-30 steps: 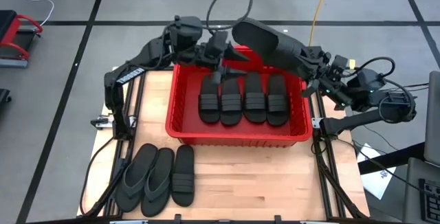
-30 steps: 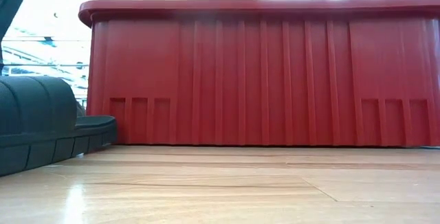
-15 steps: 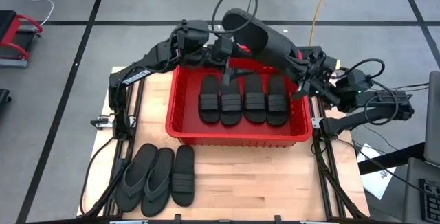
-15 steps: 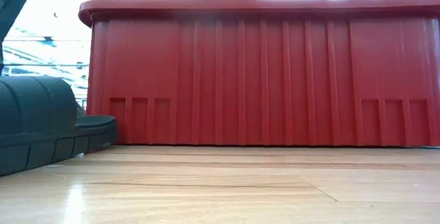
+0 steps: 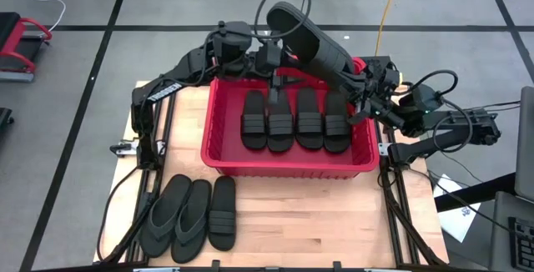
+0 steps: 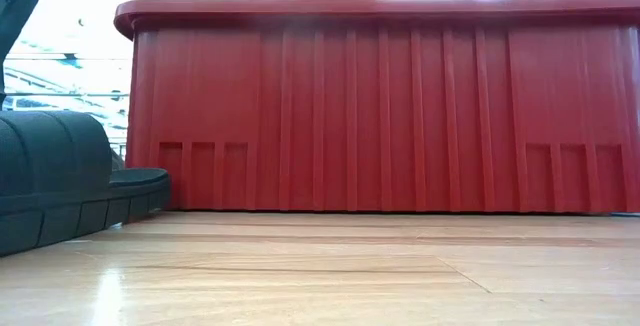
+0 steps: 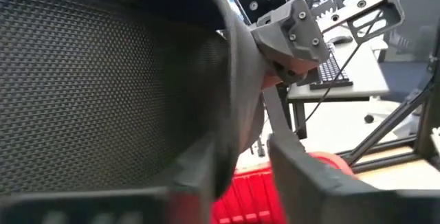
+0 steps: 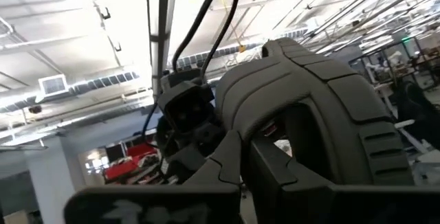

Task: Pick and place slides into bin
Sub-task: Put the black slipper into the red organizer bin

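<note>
Red is the bin [image 5: 288, 159] in the middle of the table in the high view, and four slides [image 5: 294, 122] lie side by side in it. One more slide and two flip-flops wait on the wood at about 7 o'clock from the bin. One big slide [image 5: 313, 47] hangs in the air over the bin's 12 o'clock edge. The right gripper [image 5: 360, 97] pinches its toe end, and the left gripper [image 5: 269, 59] sits at its heel end. This looks like a hand-over between the two arms. In the low view, only the bin's wall [image 6: 380, 116] and one waiting slide [image 6: 60, 181] at 9 o'clock show. In the left wrist view, the slide's bumpy sole [image 7: 103, 80] fills most of the view, and the left fingers [image 7: 302, 176] look narrowed around its edge, but I cannot tell if they grip it. In the right wrist view, the right fingers [image 8: 271, 176] are shut tight on the slide's strap side [image 8: 309, 100]. Next, I think one gripper must hold firm before the other lets go, then lower the slide into the bin.
</note>
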Controlling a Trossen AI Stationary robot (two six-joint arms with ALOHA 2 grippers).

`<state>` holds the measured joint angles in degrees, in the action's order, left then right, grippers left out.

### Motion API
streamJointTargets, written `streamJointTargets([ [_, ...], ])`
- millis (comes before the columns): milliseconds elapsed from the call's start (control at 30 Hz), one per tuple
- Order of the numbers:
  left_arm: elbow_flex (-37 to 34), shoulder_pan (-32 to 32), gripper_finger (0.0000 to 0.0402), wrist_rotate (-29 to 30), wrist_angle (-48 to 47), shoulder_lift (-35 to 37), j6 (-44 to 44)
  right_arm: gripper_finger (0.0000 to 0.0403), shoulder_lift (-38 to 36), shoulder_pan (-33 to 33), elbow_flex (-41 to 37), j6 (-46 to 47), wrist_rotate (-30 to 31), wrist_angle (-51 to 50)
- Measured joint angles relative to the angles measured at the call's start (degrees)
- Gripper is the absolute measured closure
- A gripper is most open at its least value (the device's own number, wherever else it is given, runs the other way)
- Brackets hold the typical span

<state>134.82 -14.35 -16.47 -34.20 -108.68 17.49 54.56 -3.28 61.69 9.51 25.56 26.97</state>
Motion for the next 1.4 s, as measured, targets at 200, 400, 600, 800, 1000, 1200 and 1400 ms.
streamJointTargets([
  [200,0.00,-1.58,0.0390,-3.91,0.00,0.00,1.75,0.0402,0.12,-0.01,0.00,0.12,-0.36,0.10],
  [400,-0.19,-4.23,0.0398,-8.87,-1.24,1.38,-5.64,0.0380,-0.83,-0.16,0.00,-9.81,-4.48,-3.63],
  [600,-0.18,-8.13,0.0400,-9.25,-2.14,3.89,-9.61,0.0341,-2.73,-0.34,0.07,-18.40,-4.63,-6.74],
  [800,-0.15,-11.07,0.0401,-17.73,-6.30,3.63,-14.16,0.0302,-3.78,-2.20,0.09,-35.61,2.68,-8.86],
  [1000,-0.15,-11.56,0.0401,-22.44,-9.53,3.80,-15.02,0.0246,0.43,-4.92,5.68,-63.81,19.63,-16.65],
  [1200,-0.13,-11.54,0.0401,-26.47,-9.43,3.79,-17.87,0.0201,9.12,-4.60,14.17,-83.19,31.39,-18.88],
  [1400,-0.08,-12.17,0.0401,-27.45,-9.55,2.80,-18.34,0.0195,15.13,-4.54,20.30,-87.69,30.15,-24.66],
])
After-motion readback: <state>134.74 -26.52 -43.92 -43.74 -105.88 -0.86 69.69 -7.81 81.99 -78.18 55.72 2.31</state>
